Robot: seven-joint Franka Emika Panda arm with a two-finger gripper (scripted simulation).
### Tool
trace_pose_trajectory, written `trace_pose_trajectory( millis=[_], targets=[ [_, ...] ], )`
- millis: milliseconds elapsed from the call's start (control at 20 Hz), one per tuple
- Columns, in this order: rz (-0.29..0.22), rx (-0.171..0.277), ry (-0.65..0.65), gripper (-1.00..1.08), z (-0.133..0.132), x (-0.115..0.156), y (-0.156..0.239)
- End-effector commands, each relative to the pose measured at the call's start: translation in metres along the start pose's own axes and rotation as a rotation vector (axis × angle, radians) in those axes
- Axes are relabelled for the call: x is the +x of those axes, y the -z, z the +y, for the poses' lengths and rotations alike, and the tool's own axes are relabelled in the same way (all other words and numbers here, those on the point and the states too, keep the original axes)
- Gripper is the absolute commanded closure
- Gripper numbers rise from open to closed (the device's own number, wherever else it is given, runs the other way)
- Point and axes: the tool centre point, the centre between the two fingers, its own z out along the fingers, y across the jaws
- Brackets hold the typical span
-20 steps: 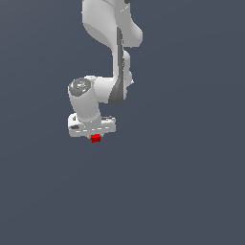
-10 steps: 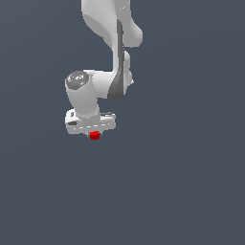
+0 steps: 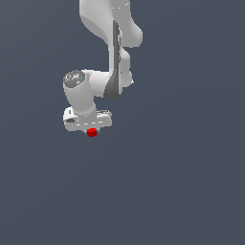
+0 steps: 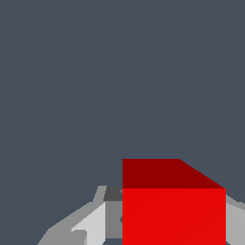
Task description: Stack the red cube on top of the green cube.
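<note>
The red cube (image 3: pixel 91 133) shows as a small red block just under the white hand of the arm. My gripper (image 3: pixel 91 131) is shut on it. The wrist view shows the red cube near the camera at the lower right (image 4: pixel 173 210), with a grey finger (image 4: pixel 91 225) on one side and a sliver of the other finger (image 4: pixel 235 222) on the far side, both against the cube. The green cube is out of view in both frames.
The white arm (image 3: pixel 112 57) comes down from the top of the exterior view. Around and below the hand lies only plain dark grey ground (image 3: pixel 167 191).
The hand with the red cube has drifted slightly toward the exterior view's left and a little upward. The grip on the cube is unchanged.
</note>
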Motion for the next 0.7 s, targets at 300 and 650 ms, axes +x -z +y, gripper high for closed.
trace_pose_trajectory(
  millis=[300,650],
  targets=[
    [0.0,0.0,-0.001,1.08,0.034,-0.06,-0.025],
    [0.0,0.0,-0.001,1.08,0.056,-0.094,-0.041]
  ],
)
